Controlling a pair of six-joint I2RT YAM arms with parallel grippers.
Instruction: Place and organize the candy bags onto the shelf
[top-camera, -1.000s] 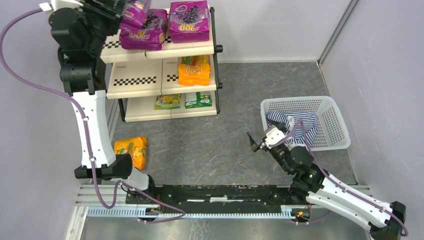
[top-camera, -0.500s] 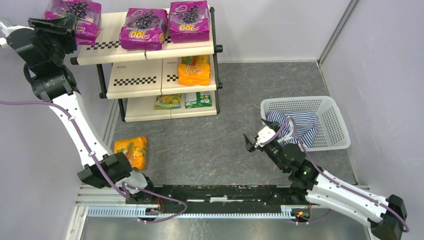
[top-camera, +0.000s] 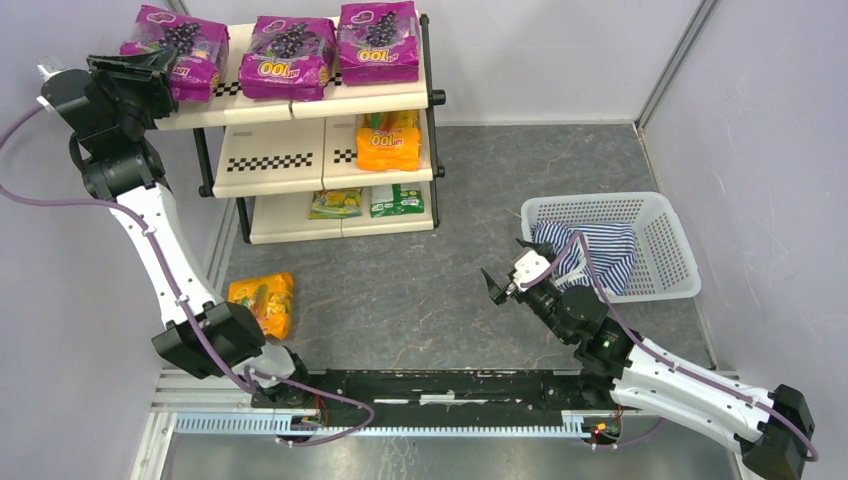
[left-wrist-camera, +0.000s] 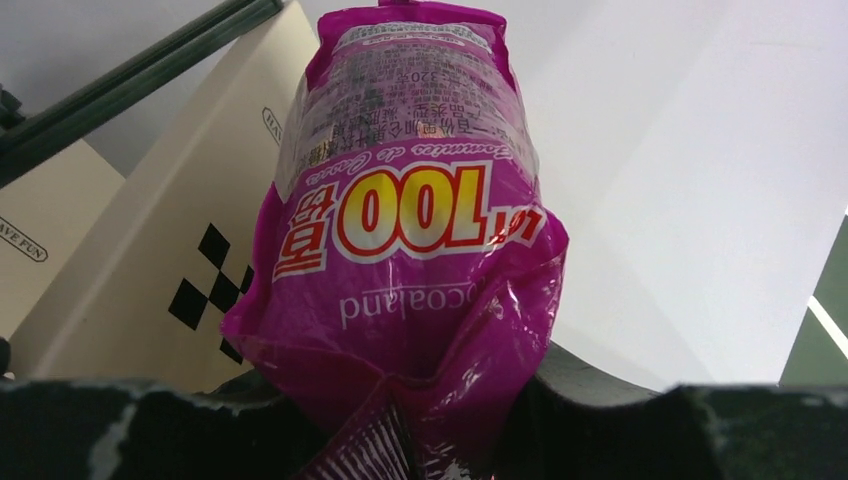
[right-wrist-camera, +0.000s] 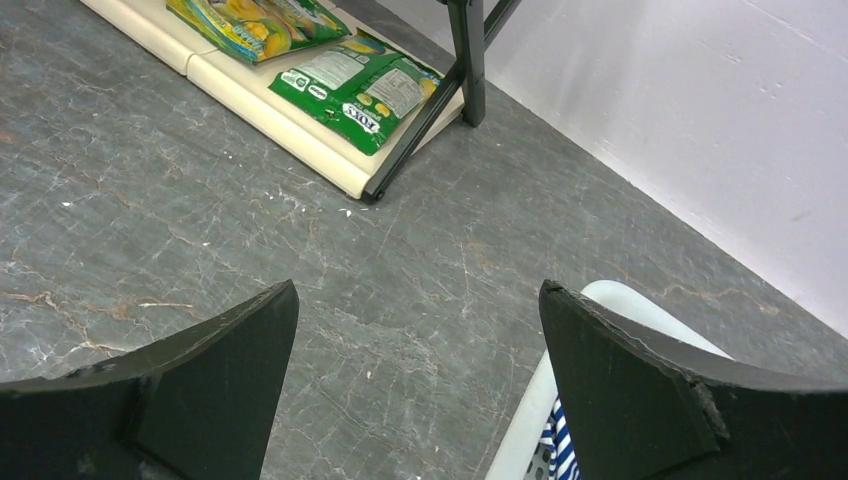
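Nearly done: your left gripper (left-wrist-camera: 415, 425) pinches a purple grape bag (left-wrist-camera: 410, 230) over the shelf (top-camera: 290, 160) top tier; right gripper (right-wrist-camera: 420, 340) gapes empty; orange bag (top-camera: 262, 303) on the surface (top-camera: 420, 300) not yet shelved.

Grey marbled floor (top-camera: 500, 160) (scuffed) meets pale lilac walls (top-camera: 560, 50).

We see open grey desk (top-camera: 420, 290) between the cream three-tier shelf (top-camera: 265, 148) and the white mesh basket (top-camera: 668, 245); three purple glossy bags (top-camera: 290, 55) crowd the top tier.
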